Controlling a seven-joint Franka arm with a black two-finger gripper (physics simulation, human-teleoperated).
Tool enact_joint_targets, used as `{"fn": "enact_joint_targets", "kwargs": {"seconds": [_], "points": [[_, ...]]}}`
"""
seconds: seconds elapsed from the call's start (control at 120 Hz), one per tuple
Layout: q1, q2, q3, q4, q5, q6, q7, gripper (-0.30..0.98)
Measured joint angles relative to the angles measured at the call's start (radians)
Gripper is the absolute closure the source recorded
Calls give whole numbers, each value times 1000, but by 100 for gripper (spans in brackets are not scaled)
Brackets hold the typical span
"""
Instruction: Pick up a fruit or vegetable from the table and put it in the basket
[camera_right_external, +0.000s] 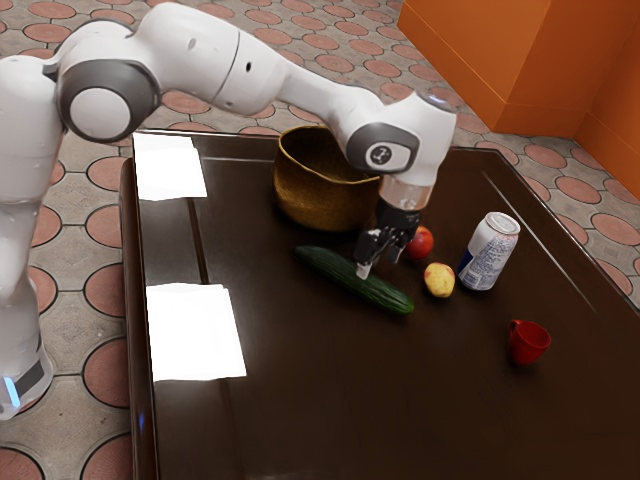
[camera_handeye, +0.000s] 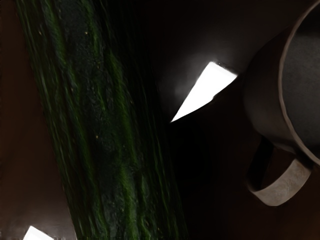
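Currently long dark-green cucumber (camera_right_external: 385, 294) lies on table, exterior view's near side of round golden metal pot (camera_right_external: 315, 200); probably stiff, slick, grip across middle. Black mechanical gripper (camera_right_external: 370, 263) clenched or released: can't tell.

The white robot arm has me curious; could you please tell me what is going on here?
The white robot arm has its black gripper down at the long, dark green cucumber, which lies on the dark brown table. I cannot tell whether it is gripped. The cucumber is not in the round, golden-brown basket yet; putting it there looks like the aim.
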Motion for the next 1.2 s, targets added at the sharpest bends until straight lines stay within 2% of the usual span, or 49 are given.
{"fn": "enact_joint_targets", "kwargs": {"seconds": [0.35, 0.625, 0.867, 1.067, 1.2], "points": [[-27, -40, 0, -84, -6, 96, -15, 0], [-34, -122, 5, -229, -31, 155, -23, 0], [-28, -97, 6, -243, -34, 182, -26, 3], [-28, -90, 7, -245, -28, 194, -26, 38], [-31, -84, 13, -244, -25, 197, -25, 44]]}}
